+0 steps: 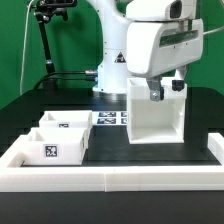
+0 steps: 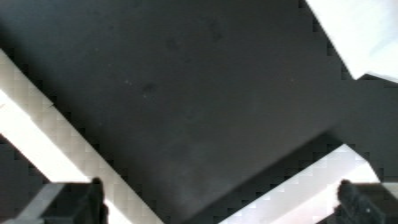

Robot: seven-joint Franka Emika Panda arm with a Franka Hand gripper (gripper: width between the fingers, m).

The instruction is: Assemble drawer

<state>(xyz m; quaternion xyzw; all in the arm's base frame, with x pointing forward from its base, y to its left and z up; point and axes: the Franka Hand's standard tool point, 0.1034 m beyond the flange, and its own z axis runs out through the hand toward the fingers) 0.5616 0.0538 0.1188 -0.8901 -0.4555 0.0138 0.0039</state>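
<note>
1. Rim (image 1: 110, 178): white, runs along the near edge of the black table (image 1: 110, 150).
2. Front tray (image 1: 50, 150) and rear tray (image 1: 63, 122): open-top, just beside each other at the exterior view's left.
3. Housing (image 1: 157, 120): upright at the exterior view's right, apart from both trays.
4. Gripper (image 1: 167, 90) (image 2: 214, 205): above the table in front of the housing, fingers (image 2: 63, 205) spread wide with nothing between them.
5. Marker board (image 1: 110, 118): flat on the table, behind the trays.

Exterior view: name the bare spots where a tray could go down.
Widest bare table: between the trays, housing and front rim. A narrow strip runs past the housing at the exterior view's right. Crowded: by the marker board.
</note>
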